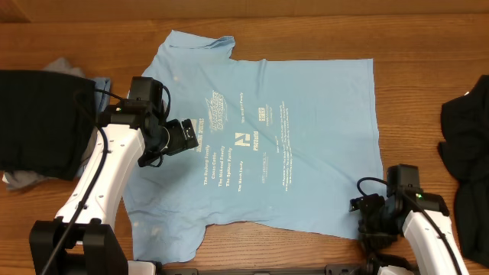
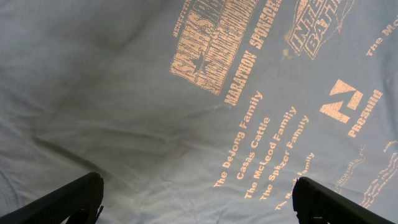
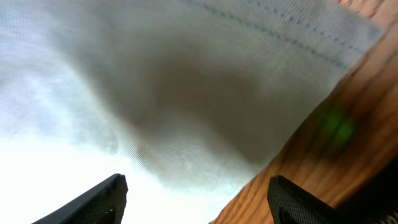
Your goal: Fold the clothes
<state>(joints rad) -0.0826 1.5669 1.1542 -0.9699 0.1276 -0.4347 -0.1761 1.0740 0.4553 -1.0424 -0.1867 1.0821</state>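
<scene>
A light sky-blue T-shirt (image 1: 306, 114) with pale print lies spread flat on the wooden table. My left gripper (image 1: 186, 135) hovers over its left part, open and empty; its wrist view shows the shirt's printed lettering (image 2: 249, 68) between the spread fingers (image 2: 198, 199). My right gripper (image 1: 365, 205) is low at the shirt's front right corner, open and empty; its wrist view shows the shirt's hemmed corner (image 3: 205, 81) and bare wood between its fingers (image 3: 198, 199). A black shirt pile (image 1: 38, 122) lies at far left. Another black garment (image 1: 466, 168) lies at far right.
Grey and blue cloth (image 1: 69, 70) peeks out behind and under the left black pile. The wooden table (image 1: 428, 46) shows at the back right. The table's front edge runs just below the shirt's hem.
</scene>
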